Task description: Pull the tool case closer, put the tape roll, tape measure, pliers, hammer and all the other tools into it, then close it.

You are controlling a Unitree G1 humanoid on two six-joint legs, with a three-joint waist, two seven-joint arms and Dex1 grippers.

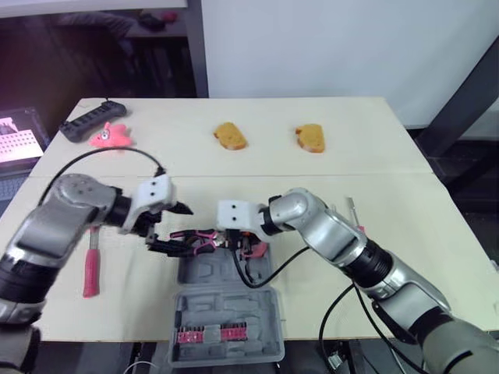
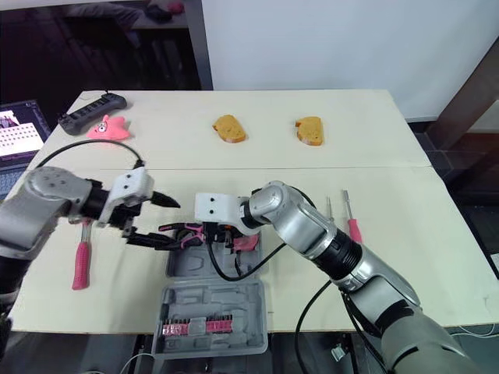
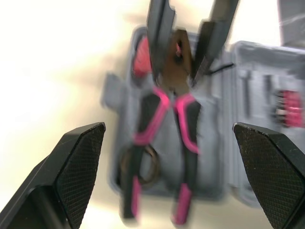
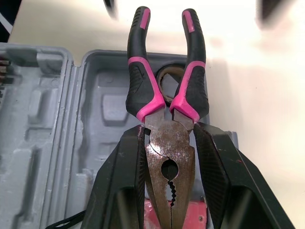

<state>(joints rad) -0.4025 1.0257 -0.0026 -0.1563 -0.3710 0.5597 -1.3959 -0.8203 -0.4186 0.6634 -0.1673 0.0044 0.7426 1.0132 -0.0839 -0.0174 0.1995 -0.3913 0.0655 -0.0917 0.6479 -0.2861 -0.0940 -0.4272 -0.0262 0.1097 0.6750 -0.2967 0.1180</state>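
Observation:
The pink-and-black pliers [image 4: 170,157] hang above the open grey tool case [image 1: 204,269]. My right gripper [image 4: 170,136] is shut on their metal head. Their handles point towards my left gripper [image 1: 175,227], which stands open with its fingers on either side of the handle ends, not touching them. A brown tape roll [image 4: 167,78] and a red tape measure [image 1: 254,249] lie in the case's tray. The pink-handled hammer [image 1: 91,269] lies on the table to the left of the case. Two screwdrivers [image 2: 348,214] lie to the right.
The case's lid [image 1: 226,333] lies flat at the table's front edge with a row of pink bits in it. At the back are two bread-shaped pieces [image 1: 231,136], a pink toy [image 1: 109,136] and a black power strip [image 1: 92,121]. A laptop [image 2: 19,128] stands off the left edge.

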